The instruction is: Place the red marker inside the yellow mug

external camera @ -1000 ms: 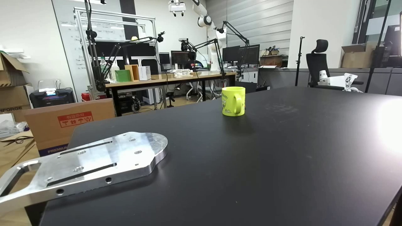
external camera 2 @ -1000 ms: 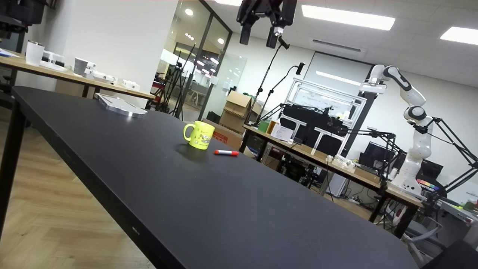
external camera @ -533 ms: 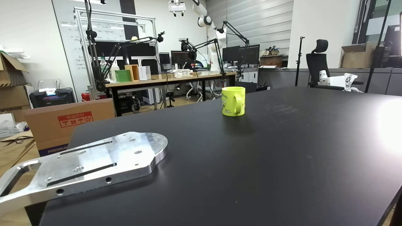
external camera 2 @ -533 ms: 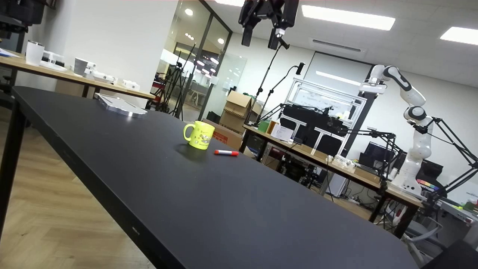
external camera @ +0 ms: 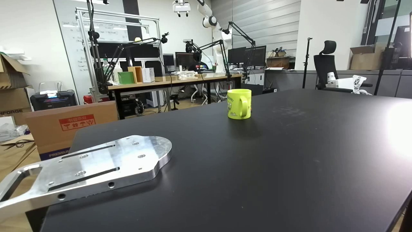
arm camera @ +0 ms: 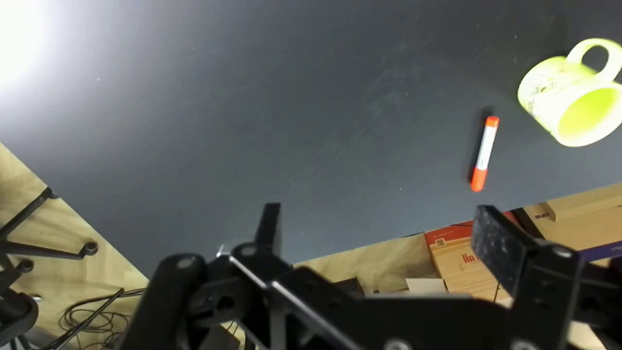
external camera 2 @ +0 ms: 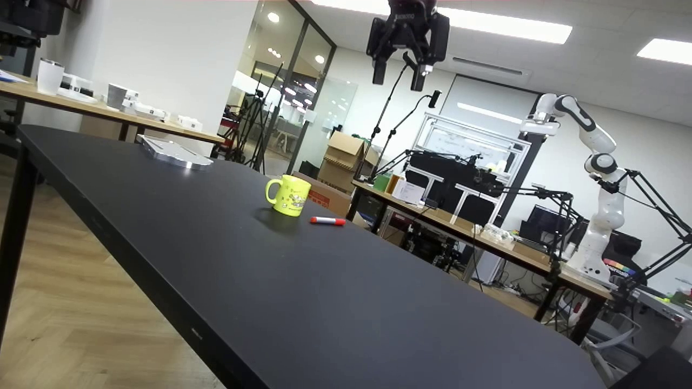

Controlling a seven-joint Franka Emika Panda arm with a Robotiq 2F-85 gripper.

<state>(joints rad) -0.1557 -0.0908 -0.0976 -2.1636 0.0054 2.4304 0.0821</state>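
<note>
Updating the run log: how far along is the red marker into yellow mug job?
Done: no step of the placement yet; the red marker lies on the black table, beside and apart from the upright yellow mug. In hand: nothing; the gripper hangs high, jaws open with nothing between them. Left: everything: grasp the red marker, lift it, release it in the yellow mug.

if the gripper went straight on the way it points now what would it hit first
Most likely the black table: the open gripper points downward, and in the wrist view the red marker seems to lie right of its line. Depth is unclear, so the landing spot is uncertain.
</note>
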